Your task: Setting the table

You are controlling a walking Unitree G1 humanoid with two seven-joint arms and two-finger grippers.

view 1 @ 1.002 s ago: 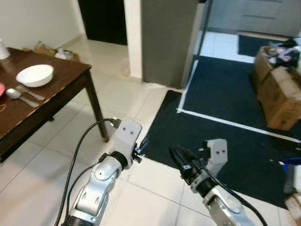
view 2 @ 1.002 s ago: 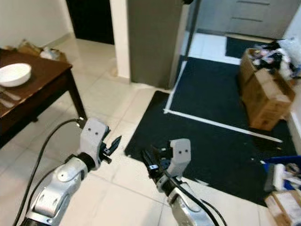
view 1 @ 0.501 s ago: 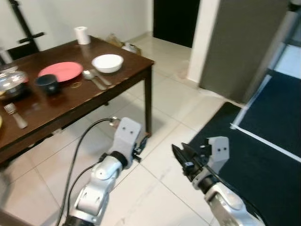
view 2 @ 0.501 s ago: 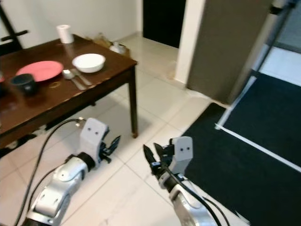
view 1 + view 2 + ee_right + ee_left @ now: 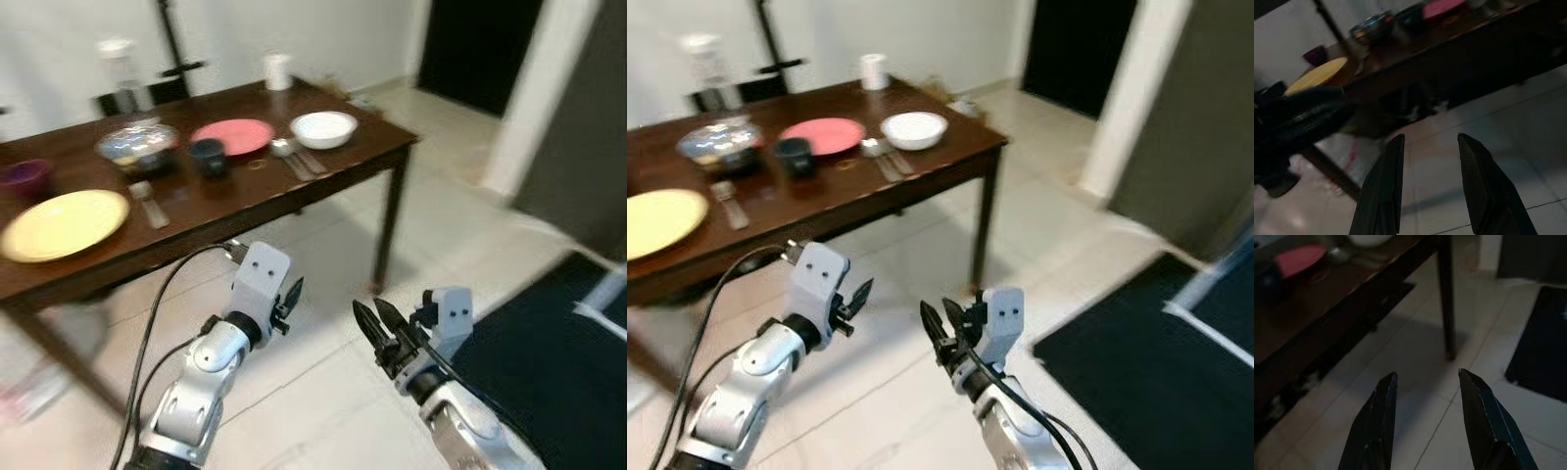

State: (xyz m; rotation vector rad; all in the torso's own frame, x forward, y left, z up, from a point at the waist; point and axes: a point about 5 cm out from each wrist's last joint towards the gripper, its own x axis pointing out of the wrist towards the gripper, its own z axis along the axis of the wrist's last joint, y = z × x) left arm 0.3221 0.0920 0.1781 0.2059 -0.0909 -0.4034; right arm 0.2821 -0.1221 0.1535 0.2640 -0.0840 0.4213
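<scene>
Facing the laid surface (image 5: 323, 181) ahead and leftward, my left pincer (image 5: 291, 299) hangs nearer, both pincers empty, fingers apart.

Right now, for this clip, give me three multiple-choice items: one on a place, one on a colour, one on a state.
1. Where does the white bowl stand?
A. near the table's corner
B. on the floor
C. on the yellow plate

2. What colour is the plate beside the white bowl?
A. green
B. pink-red
C. black

3. How are the two end effectors?
A. both shut on cutlery
B. one holds a bowl
C. both open, holding nothing

Answers: 1 A, it sits by the corner of the dark wooden table. 2 B, its surface is pink-red. 3 C, the left end effector and the right end effector show spread fingers with bare floor between.
</scene>
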